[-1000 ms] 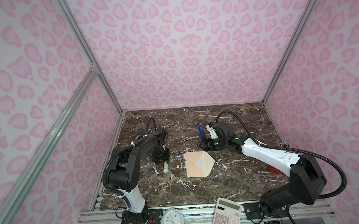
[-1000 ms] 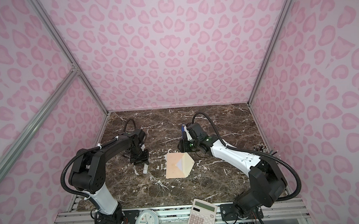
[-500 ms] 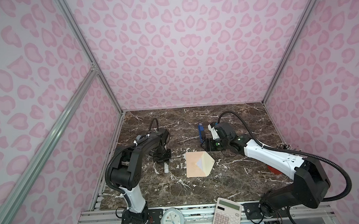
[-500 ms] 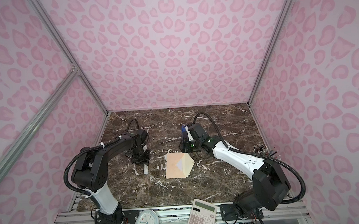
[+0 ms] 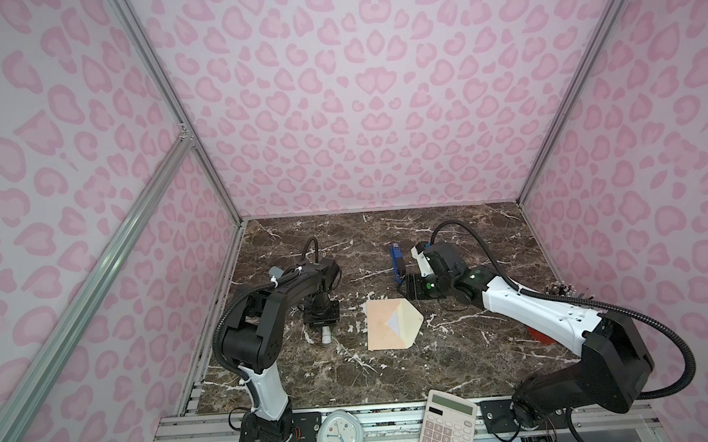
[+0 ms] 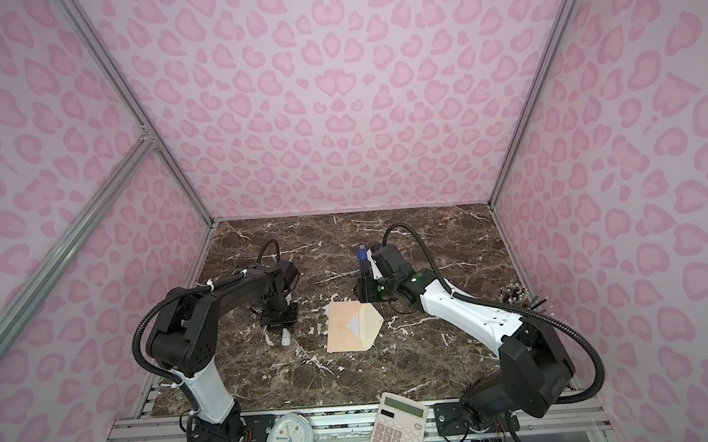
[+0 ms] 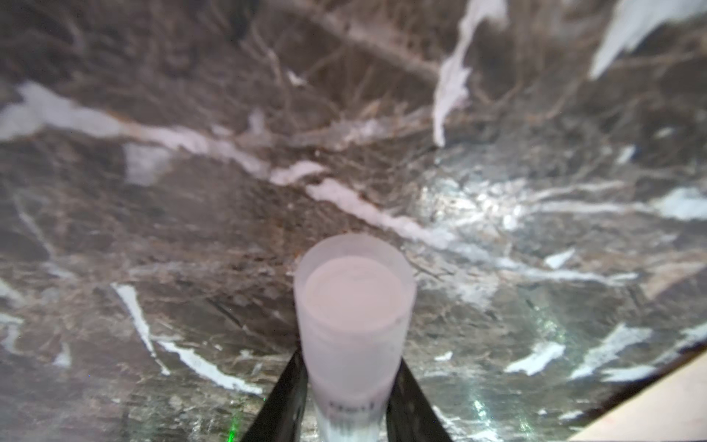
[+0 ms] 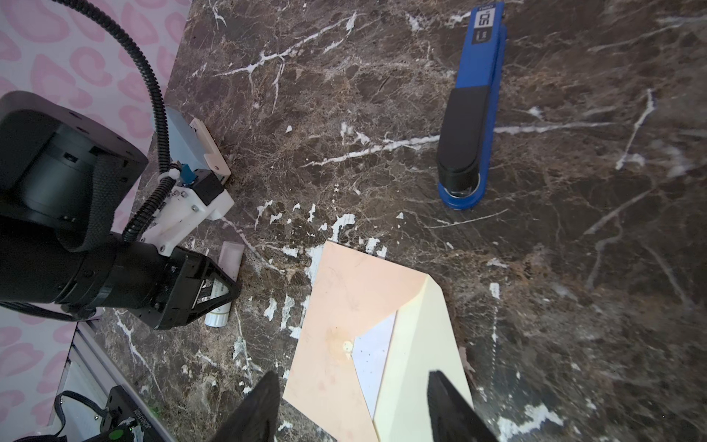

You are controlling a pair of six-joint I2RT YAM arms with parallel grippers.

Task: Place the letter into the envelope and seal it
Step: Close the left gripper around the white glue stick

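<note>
Your left pincer point(image 7: 350, 405) is clamped around a pale glue stick point(image 7: 354, 306) left of the envelope point(image 5: 385, 328) in the middle of the table point(image 5: 455, 362), your right pincer point(image 8: 355, 411) hangs wide and empty over its unfolded flap point(image 5: 410, 325), and the letter point(image 8: 373, 354) looks tucked inside, so gluing and sealing remain.

A blue stapler point(image 5: 396, 261) lies on the brown marble table point(image 5: 454, 350), toward the back. On the front rail, 1 white clock point(image 5: 338, 437) sits near 1 white calculator point(image 5: 446, 423). 1 white tube point(image 5: 326, 335) with a frosted cap shows left of centre. Pink leopard-print walls point(image 5: 379, 104) enclose 3 sides.
</note>
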